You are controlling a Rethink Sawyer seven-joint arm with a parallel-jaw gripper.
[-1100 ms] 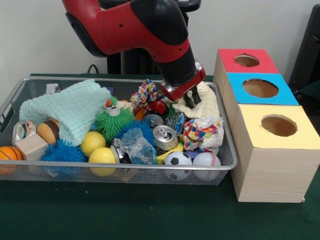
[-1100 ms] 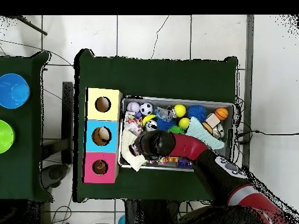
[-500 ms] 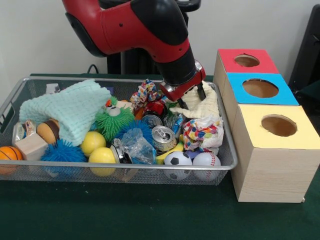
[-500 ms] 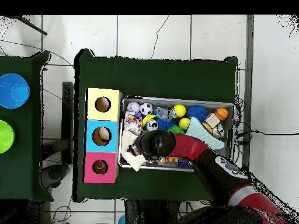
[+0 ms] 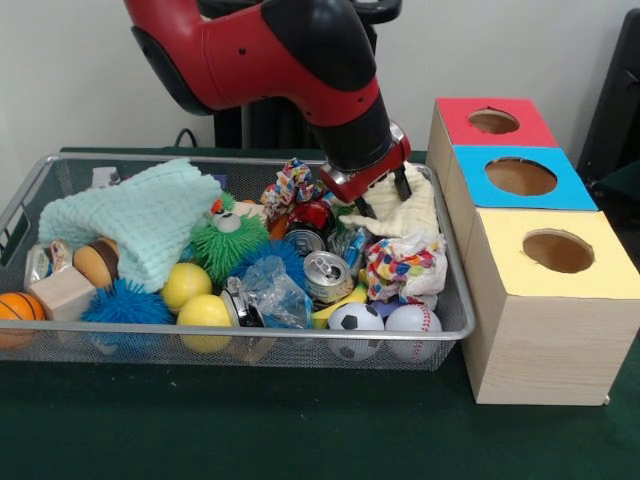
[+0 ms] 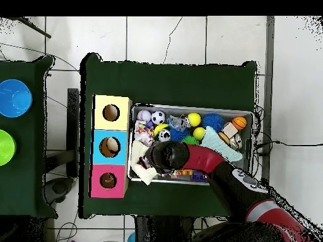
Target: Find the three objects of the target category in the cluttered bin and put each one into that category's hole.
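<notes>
My gripper (image 5: 383, 199) hangs open just above a cream cloth (image 5: 412, 215) at the back right of the wire bin (image 5: 250, 331), with nothing between its fingers. Beside it lie a red can (image 5: 316, 213), a silver can (image 5: 329, 275) and a colourful rope toy (image 5: 290, 184). At the bin's front are a soccer ball (image 5: 356, 319), a baseball (image 5: 412, 319) and two yellow balls (image 5: 204, 311). Right of the bin stands the wooden box with a red hole (image 5: 493, 121), a blue hole (image 5: 520, 176) and a yellow hole (image 5: 557, 251). Overhead, the arm covers the gripper (image 6: 146, 162).
A mint towel (image 5: 140, 220), a green fuzzy toy (image 5: 228, 245), a blue spiky ball (image 5: 125, 300), a basketball (image 5: 18, 308) and a wooden block (image 5: 62, 290) fill the bin's left half. A patterned cloth (image 5: 400, 266) lies under the gripper's near side. The box wall stands close to the bin's right rim.
The gripper has opened over the cream cloth, empty, and has held still for the last half second. The bin's contents have not shifted.
</notes>
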